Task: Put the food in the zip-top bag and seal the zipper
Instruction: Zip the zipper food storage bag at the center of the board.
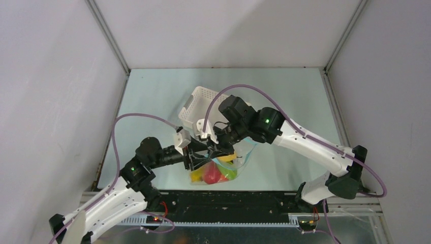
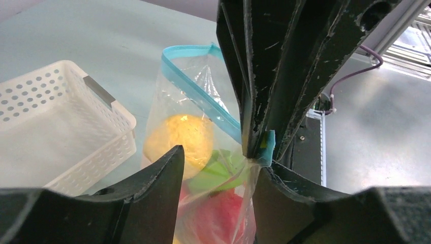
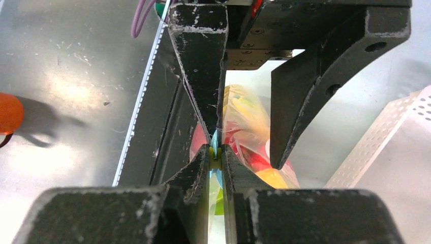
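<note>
Clear, crinkly plastic of the zip-top bag (image 2: 195,68) is seen raised over the near middle of the table (image 2: 101,35), just beside the white slotted basket (image 2: 96,162). A yellow lemon (image 2: 178,140), green pieces (image 2: 218,170) and a red apple (image 2: 218,218) are held inside it. Its light-blue zipper (image 2: 198,94) is pinched at one end between the closed fingers of the right gripper (image 3: 214,152). The left gripper (image 2: 218,160) is spread wide; the bag is straddled by it, and the bag's edge below the zipper is touched by one fingertip.
</note>
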Available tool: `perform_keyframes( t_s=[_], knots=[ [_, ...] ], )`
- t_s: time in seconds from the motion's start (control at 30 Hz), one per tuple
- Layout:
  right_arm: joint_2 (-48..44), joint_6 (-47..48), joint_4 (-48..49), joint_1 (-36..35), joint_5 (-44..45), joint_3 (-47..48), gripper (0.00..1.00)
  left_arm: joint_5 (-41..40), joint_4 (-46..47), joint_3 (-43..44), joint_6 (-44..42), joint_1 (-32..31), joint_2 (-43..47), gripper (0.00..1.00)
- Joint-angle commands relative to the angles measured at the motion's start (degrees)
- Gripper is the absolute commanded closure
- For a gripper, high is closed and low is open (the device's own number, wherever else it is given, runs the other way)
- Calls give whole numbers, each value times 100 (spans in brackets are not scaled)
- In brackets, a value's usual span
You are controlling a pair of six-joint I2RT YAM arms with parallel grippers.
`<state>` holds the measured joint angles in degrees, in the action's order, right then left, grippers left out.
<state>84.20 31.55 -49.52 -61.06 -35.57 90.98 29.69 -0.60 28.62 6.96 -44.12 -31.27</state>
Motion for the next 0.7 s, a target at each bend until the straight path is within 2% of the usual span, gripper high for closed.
perform_keyframes(
  t_s=[0.0,0.03,0.07,0.13,0.2,0.43,0.67],
  knots=[
    [135,73,-69,-59,-84,285,100,587,617,231,-102,2,132,43],
    [151,58,-78,-70,-65,288,100,611,677,212,-51,-4,157,48],
    [167,41,-89,-71,-47,293,100,655,761,208,-40,-6,226,74],
    [174,9,-93,-65,26,297,100,559,852,190,12,-1,345,96],
    [163,-19,-109,-62,115,295,100,278,964,69,116,-10,503,99],
    [121,-33,-453,18,477,233,95,-952,1206,-418,591,-21,1280,100],
    [258,-165,-261,17,556,67,94,-986,1302,-623,786,-18,1654,100]
  ],
)
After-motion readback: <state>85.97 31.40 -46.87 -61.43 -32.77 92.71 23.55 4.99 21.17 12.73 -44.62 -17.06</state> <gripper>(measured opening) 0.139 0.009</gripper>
